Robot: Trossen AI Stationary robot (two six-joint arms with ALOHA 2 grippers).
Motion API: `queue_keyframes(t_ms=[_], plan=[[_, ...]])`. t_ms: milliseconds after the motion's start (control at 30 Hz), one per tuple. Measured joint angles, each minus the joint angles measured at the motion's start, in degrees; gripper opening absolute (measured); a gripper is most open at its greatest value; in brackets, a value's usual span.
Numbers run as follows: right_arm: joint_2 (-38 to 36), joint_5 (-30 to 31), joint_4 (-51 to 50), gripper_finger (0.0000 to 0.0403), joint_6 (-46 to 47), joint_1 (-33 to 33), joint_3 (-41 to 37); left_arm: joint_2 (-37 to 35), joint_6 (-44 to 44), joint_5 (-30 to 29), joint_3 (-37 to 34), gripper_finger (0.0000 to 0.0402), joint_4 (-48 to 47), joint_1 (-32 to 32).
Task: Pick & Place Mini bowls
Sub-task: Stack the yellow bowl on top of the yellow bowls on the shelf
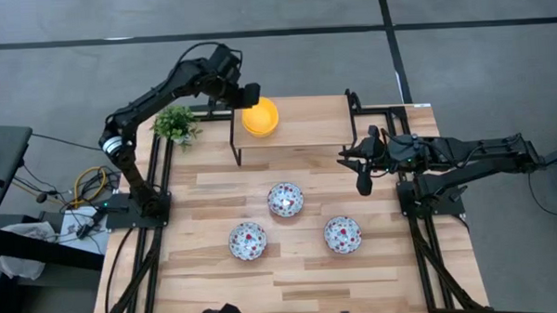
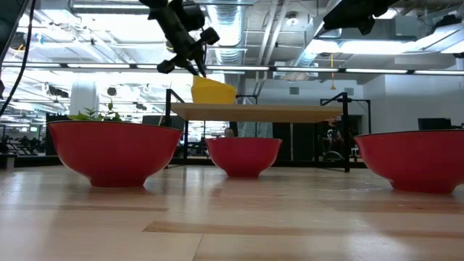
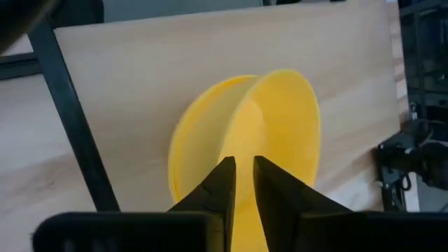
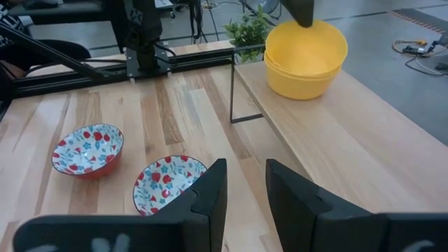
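Nearest me on the desk [image 1: 301, 267] I see three floral mini bowls [image 1: 248, 241] sitting upright and apart from one another: one toward the left, one toward the right [image 1: 342, 234], and a third [image 1: 286, 199] a little farther back between them. From table height their outsides read plain red. Beyond them stands a raised wooden shelf [image 1: 324, 122] on thin black legs. My right hand [image 4: 245, 189] hovers by the shelf's right end, above the desk, its fingers parted and holding nothing. On the shelf's left part sit the yellow mini bowls [image 1: 259, 117], nested in a stack. My left hand [image 3: 243, 183] is down over that stack, fingers pinching the rim of the top yellow bowl. A small green plant [image 1: 176, 124] stands at the far left corner.
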Motion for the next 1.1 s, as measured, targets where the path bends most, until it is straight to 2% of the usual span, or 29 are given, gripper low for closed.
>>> queue_keyframes(t_ms=[233,333,467,667,833,1100], plan=[[0.0,0.0,-1.45,0.009,0.47,0.0,0.01,-0.78,-1.87,1.0,-2.77,0.0037,7.48,0.35],[0.0,0.04,-1.74,0.009,0.47,0.0,0.01,-3.83,-1.63,1.85,-2.69,0.0034,12.29,0.06],[-0.02,0.07,-1.86,0.009,0.47,0.0,0.0,-7.87,1.63,-0.71,-3.7,0.0033,12.91,-0.44],[-0.04,0.13,-1.86,0.009,0.47,0.0,0.02,-10.04,0.76,-1.49,-11.05,0.003,14.0,-0.34],[-0.04,0.17,-1.86,0.009,1.39,0.0,0.02,-10.09,-0.66,0.23,-17.29,0.0025,18.65,-0.25],[-0.04,0.07,-1.86,0.009,2.78,0.0,0.02,-10.06,-0.73,0.45,-21.99,0.0021,20.89,0.09]])
